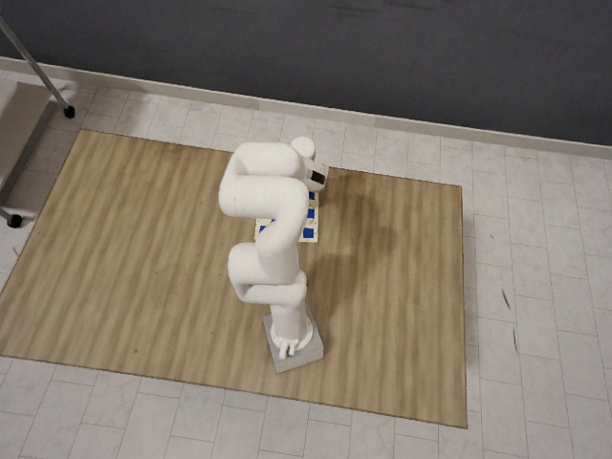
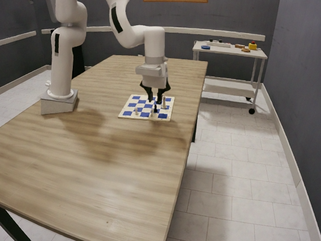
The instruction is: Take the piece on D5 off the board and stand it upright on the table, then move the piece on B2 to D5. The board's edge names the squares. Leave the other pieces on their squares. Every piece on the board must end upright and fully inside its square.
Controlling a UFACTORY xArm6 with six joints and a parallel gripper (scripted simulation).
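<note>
The blue and white chessboard lies on the wooden table, and in the overhead view the arm hides most of it. My gripper points straight down over the board's far right part. Its fingers are partly open, with their tips just above the squares. A dark shape at the right finger may be a piece; I cannot tell. A tall white piece stands just right of the fingers. A small black piece stands in front of them. Two small white pieces stand nearer the front edge. The square labels are too small to read.
The arm's base stands on a grey block at the table's left. The table's right edge runs close beside the board. A white cart with small objects stands on the floor at the back right.
</note>
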